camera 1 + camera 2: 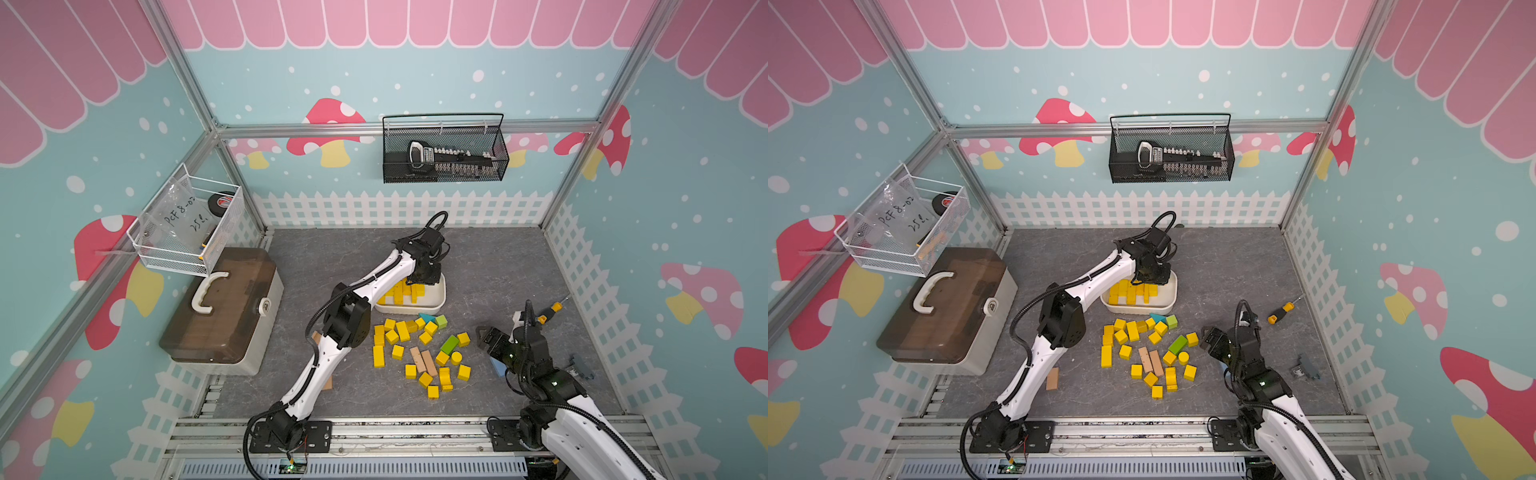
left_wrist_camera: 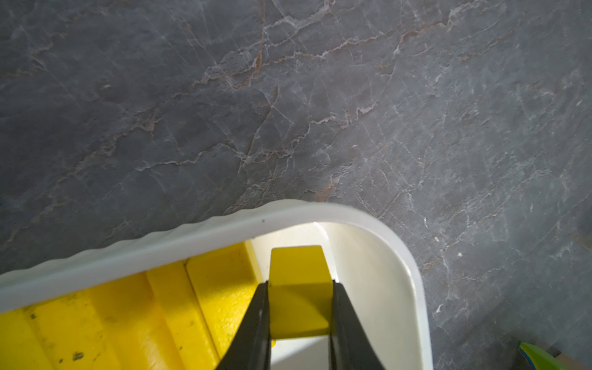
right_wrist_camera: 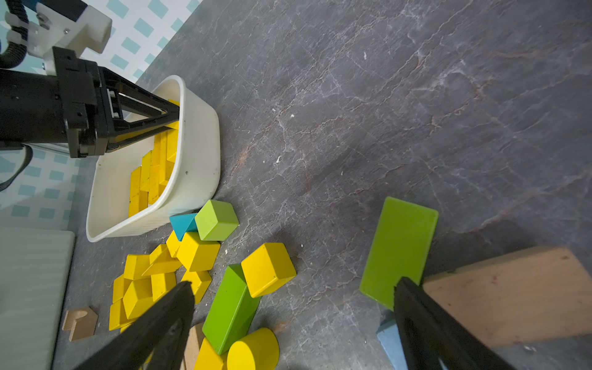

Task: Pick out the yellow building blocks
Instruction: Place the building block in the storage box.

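While the left gripper (image 2: 300, 284) is clamped on one bright-yellow painted wooden block (image 2: 298, 266), you see that block held inside a rounded corner of the white plastic tub (image 2: 224, 230), just beside the yellow blocks lying in the tub (image 1: 400, 293). You cannot tell whether the held block touches the tub floor. The other yellow building blocks (image 1: 402, 331) lie loose on the grey marbled tabletop (image 1: 498, 266) in front of the tub. They are mixed with a green wooden bar (image 1: 449, 344), a teal wedge (image 1: 426, 318) and two plain tan wooden bars (image 1: 424, 360). The right gripper (image 3: 294, 286) hovers beside this scatter with its fingers spread wide, gripping nothing.
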Tool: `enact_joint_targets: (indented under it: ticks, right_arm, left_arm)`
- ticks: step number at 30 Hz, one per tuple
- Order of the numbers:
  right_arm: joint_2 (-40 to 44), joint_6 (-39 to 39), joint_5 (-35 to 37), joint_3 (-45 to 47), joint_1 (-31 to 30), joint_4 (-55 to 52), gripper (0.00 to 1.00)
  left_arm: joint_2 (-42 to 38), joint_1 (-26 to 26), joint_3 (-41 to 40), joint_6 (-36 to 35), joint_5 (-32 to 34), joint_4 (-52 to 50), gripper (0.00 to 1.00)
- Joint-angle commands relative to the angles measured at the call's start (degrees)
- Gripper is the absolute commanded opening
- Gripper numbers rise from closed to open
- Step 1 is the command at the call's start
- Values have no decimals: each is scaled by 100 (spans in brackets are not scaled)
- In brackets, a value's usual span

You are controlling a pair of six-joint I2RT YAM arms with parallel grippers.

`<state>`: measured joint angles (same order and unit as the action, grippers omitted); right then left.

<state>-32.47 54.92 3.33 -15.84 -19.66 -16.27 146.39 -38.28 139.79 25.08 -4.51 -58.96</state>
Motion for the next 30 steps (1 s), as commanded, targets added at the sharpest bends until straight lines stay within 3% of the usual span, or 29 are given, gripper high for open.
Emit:
enact_joint_targets:
  ticks: [1,23,30]
  right_arm:
    - [56,60,3,104,41,11,96]
    - [153,67,-24,148,63,19,96]
    - [179,72,-26,160,68,20,96]
  left_arm:
    - [127,31,163,-97,125,-136,25]
    - [124,40,238,-60,187,-169,38]
    - [71,35,233,-56,207,-185,37]
